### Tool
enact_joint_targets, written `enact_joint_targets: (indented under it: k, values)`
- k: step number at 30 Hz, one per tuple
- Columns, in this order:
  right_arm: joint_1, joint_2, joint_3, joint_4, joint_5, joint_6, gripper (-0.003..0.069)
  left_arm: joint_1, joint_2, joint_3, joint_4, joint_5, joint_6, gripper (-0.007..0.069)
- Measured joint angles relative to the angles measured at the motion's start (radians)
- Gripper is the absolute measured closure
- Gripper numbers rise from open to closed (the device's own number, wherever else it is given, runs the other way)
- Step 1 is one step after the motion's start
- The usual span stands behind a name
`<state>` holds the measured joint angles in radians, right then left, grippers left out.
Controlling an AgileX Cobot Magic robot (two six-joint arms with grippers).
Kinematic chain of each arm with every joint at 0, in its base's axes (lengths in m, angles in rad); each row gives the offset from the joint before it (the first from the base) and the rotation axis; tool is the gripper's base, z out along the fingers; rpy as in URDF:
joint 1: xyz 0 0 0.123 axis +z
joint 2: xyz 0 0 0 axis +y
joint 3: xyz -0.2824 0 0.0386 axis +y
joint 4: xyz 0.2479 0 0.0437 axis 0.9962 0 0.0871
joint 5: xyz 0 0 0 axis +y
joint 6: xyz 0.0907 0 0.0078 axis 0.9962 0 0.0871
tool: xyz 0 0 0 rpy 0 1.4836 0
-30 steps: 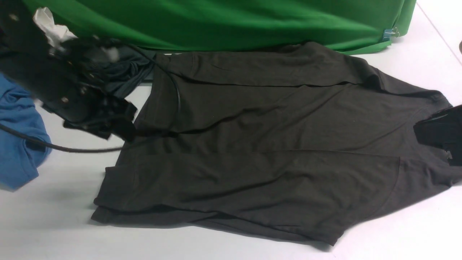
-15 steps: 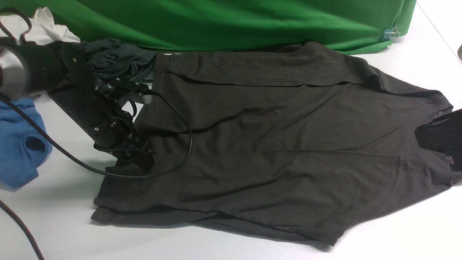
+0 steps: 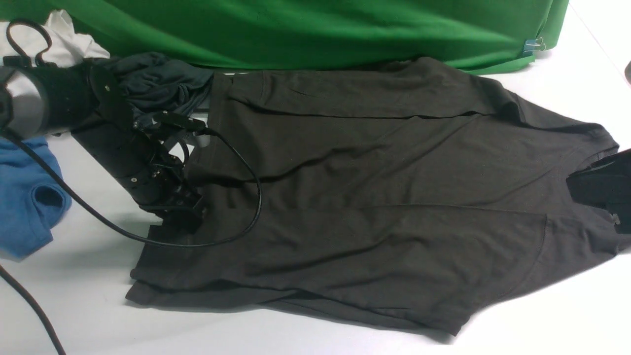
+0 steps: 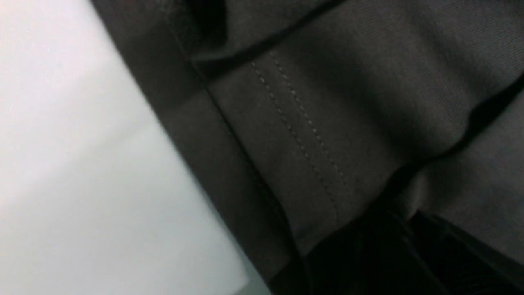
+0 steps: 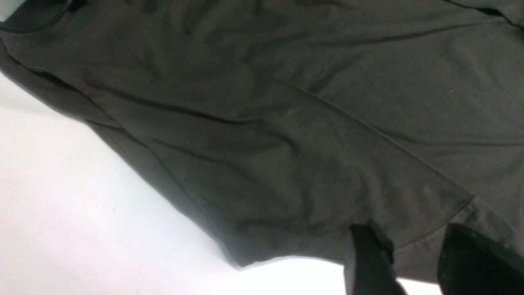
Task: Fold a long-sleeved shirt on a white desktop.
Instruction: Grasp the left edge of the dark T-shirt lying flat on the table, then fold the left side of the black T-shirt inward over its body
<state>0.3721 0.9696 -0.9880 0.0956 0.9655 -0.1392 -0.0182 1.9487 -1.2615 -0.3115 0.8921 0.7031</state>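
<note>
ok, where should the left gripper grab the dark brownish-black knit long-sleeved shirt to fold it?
Probably the double-stitched hem at the long-sleeved shirt's left end, approached low from the white desktop on the robot's left: that edge lies flat and exposed, and the left gripper sits by it.

- White counter [image 3: 79,305]: dark long-sleeved shirt [image 3: 374,197] spread across its middle.
- Blue shirt [image 3: 24,207] at the left edge.
- Grey garment [image 3: 162,81] and green cloth [image 3: 296,29] along the far edge.

Bright, soft shadows on white desktop [image 3: 74,296], left wrist view blurred
</note>
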Motion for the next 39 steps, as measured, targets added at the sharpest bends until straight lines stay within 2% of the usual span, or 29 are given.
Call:
enact_joint_targets:
  k: [8,19,26,27,30,34,38,39]
  values:
    - [0.000,0.000,-0.001,0.000,0.002,0.000,0.0418,0.000,-0.032,-0.021,0.054,0.023,-0.054,0.0599]
    - [0.000,0.000,-0.001,0.000,0.002,0.000,0.0418,-0.040,-0.081,-0.193,0.107,0.074,-0.063,0.0599]
    - [0.000,0.000,-0.001,0.000,0.002,0.000,0.0418,-0.116,-0.079,-0.249,0.172,-0.079,-0.063,0.0599]
    - [0.000,0.000,-0.001,0.000,0.002,0.000,0.0418,-0.129,-0.066,-0.255,0.182,-0.144,-0.078,0.0599]
    - [0.000,0.000,-0.001,0.000,-0.001,0.000,0.0418,-0.131,-0.036,-0.259,0.213,-0.197,-0.135,0.0599]
    - [0.000,0.000,-0.001,0.000,-0.006,0.000,0.0418,-0.131,0.031,-0.259,0.297,-0.219,-0.299,0.0585]
    - [0.000,0.000,-0.001,0.000,-0.024,0.000,0.0418,-0.131,0.098,-0.259,0.377,-0.252,-0.451,0.0515]
    - [0.000,0.000,-0.001,0.000,-0.033,0.000,0.0418,-0.131,0.107,-0.259,0.393,-0.267,-0.502,0.0475]
